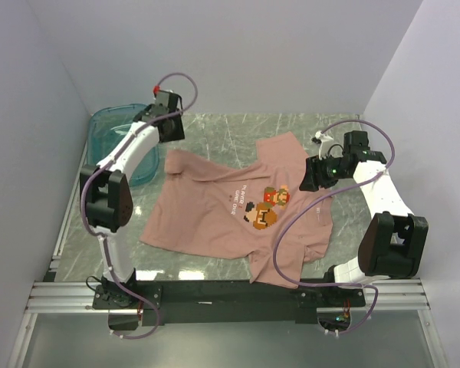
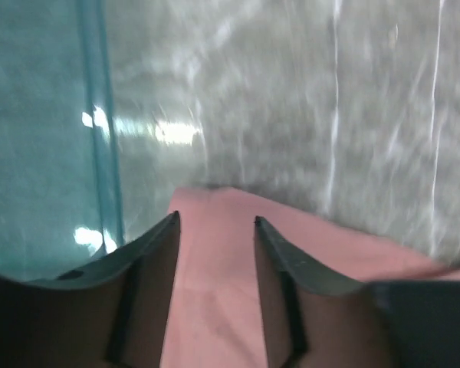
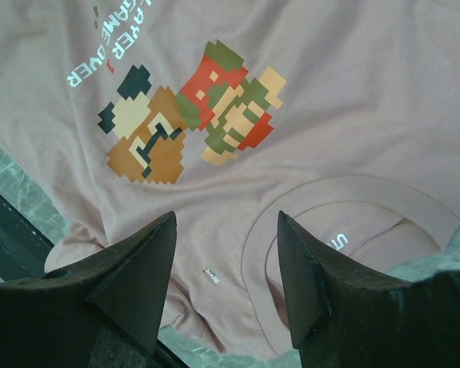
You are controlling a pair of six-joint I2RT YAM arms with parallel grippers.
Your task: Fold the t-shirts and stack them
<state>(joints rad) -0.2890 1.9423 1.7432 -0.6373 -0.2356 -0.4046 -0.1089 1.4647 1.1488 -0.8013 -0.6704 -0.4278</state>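
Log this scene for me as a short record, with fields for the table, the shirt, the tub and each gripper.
table: grey-green marbled top
t-shirt: dusty pink, spread out print side up, rumpled, not folded, collar toward the right side
tub: teal, see-through, far left corner of the table, next to a corner of the t-shirt
left gripper: open, over the t-shirt corner beside the tub, nothing held
right gripper: open, over the t-shirt between print and collar, nothing held
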